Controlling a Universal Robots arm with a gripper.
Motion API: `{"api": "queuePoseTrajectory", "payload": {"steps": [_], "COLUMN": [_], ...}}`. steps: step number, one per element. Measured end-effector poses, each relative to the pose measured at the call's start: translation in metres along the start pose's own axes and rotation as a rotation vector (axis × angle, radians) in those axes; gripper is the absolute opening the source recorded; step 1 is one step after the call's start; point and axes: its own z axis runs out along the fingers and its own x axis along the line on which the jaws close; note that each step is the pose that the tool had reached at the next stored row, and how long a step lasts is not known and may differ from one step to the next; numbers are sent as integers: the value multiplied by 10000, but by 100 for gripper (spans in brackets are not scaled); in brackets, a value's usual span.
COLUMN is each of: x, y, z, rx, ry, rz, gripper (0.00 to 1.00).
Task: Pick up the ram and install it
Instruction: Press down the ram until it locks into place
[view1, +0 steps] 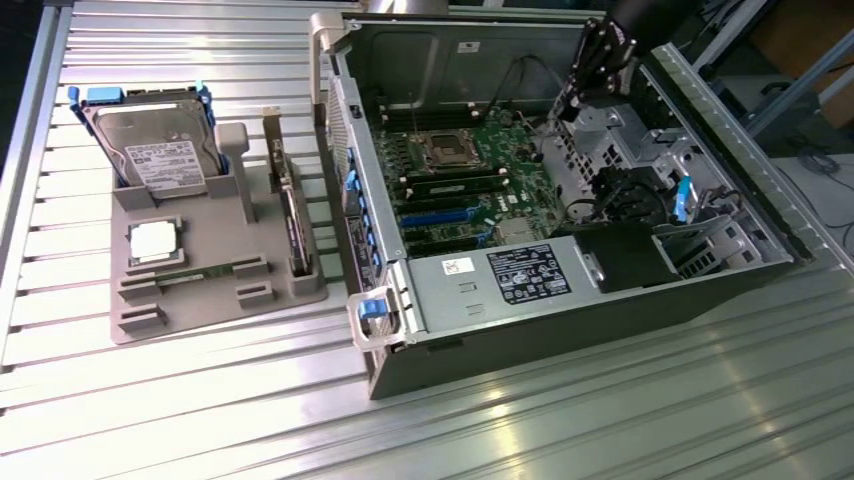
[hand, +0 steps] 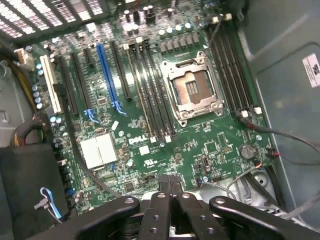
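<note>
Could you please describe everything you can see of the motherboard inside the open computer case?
The motherboard is a green circuit board lying flat in the open case, bearing a Dell logo. It carries an empty silver-framed processor socket flanked by black memory slots, a blue expansion slot among black ones, and a silver heatsink. Thin cables cross its edge.

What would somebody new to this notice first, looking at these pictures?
Probably the open computer case on the exterior view's right, its green motherboard exposed with an empty processor socket. The gripper hangs shut over the board inside it. On the exterior view's left, a grey holder tray carries a hard drive and a silver processor chip.
</note>
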Motion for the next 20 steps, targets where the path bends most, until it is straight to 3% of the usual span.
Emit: {"api": "queuePoseTrajectory", "payload": {"steps": [5,9,12,20], "x": [0,0,0,0], "y": [0,0,0,0], "z": [1,2,2,4], "rx": [5,9,12,19], "ry": [-147,-297,-357,-583], "rz": [1264,2556,3079,5023], "gripper": [10,10,10,10]}}
